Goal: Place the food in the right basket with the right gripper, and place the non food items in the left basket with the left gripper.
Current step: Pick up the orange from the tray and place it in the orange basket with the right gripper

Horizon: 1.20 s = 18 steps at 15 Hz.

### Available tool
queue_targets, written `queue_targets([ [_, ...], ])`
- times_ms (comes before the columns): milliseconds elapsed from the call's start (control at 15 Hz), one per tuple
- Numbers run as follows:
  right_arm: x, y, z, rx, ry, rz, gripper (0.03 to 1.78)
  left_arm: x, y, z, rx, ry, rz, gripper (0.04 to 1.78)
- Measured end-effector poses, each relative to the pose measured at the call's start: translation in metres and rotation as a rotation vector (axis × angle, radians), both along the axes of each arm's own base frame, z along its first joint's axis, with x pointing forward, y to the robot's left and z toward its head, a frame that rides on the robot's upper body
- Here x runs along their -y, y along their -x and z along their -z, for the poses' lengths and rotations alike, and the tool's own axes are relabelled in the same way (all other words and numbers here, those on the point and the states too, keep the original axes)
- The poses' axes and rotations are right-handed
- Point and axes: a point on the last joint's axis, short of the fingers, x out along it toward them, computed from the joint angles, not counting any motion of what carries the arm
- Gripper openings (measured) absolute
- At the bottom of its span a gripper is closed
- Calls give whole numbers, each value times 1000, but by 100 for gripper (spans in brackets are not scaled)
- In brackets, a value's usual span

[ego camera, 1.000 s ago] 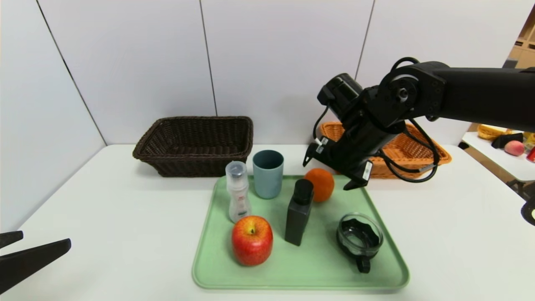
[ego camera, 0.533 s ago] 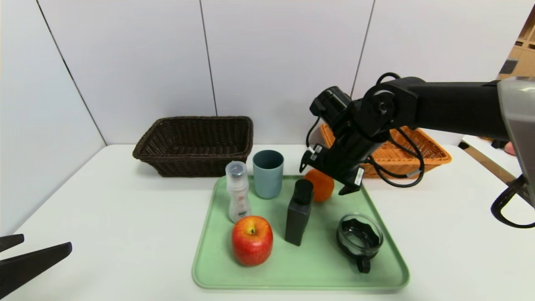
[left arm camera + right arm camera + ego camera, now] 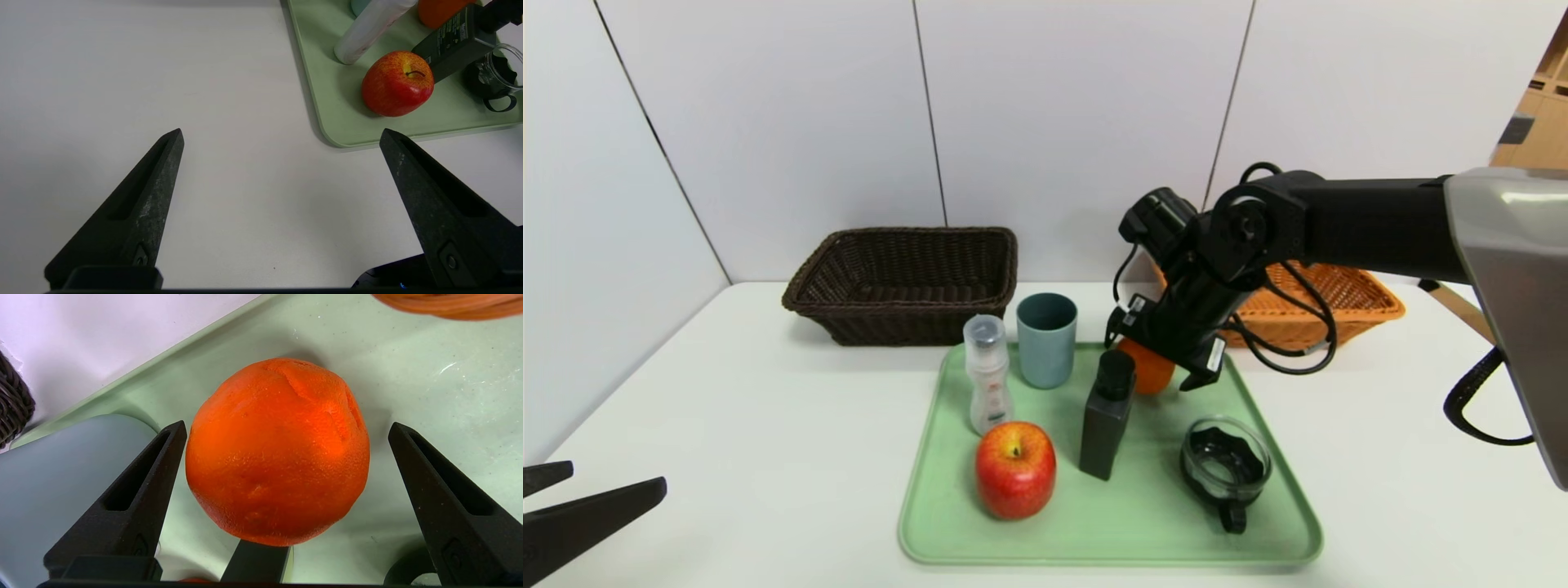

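Note:
The orange sits at the back of the green tray, and my open right gripper has come down over it. In the right wrist view the orange lies between the spread fingers of that gripper, not squeezed. The red apple is at the tray's front left. A black bottle, clear bottle, teal cup and clear dish stand around it. My left gripper rests open and empty over the table's near left.
The green tray holds all the items mid-table. The dark brown left basket stands behind its left corner, the orange-tan right basket behind its right, partly under my right arm. White wall panels close the back.
My right arm has moved left and down, so its open fingers now straddle the orange. The left gripper has not moved.

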Motion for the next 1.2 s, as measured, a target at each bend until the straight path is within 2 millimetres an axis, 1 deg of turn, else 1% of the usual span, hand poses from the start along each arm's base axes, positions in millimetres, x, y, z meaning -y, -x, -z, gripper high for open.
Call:
queue_targets([
  [333, 0, -1, 2, -5, 1, 4, 171, 0, 1, 0, 3, 1, 0, 169],
  [400, 0, -1, 2, -5, 0, 4, 160, 0, 1, 0, 3, 1, 0, 169],
  [467, 0, -1, 2, -6, 0, 6, 141, 0, 1, 0, 3, 1, 0, 169],
  [533, 0, -1, 2, -8, 1, 5, 126, 0, 1, 0, 4, 1, 0, 169],
  [600, 0, 0, 2, -8, 1, 4, 119, 0, 1, -1, 6, 1, 0, 169],
  [933, 2, 1, -2, 1, -6, 7, 115, 0, 3, -1, 12, 2, 0, 169],
  [1067, 6, 3, -13, 9, -43, 0, 115, 0, 3, -1, 14, 2, 0, 169],
  [1200, 13, 11, -34, 24, -125, -30, 115, 0, 4, -1, 14, 2, 0, 169],
])
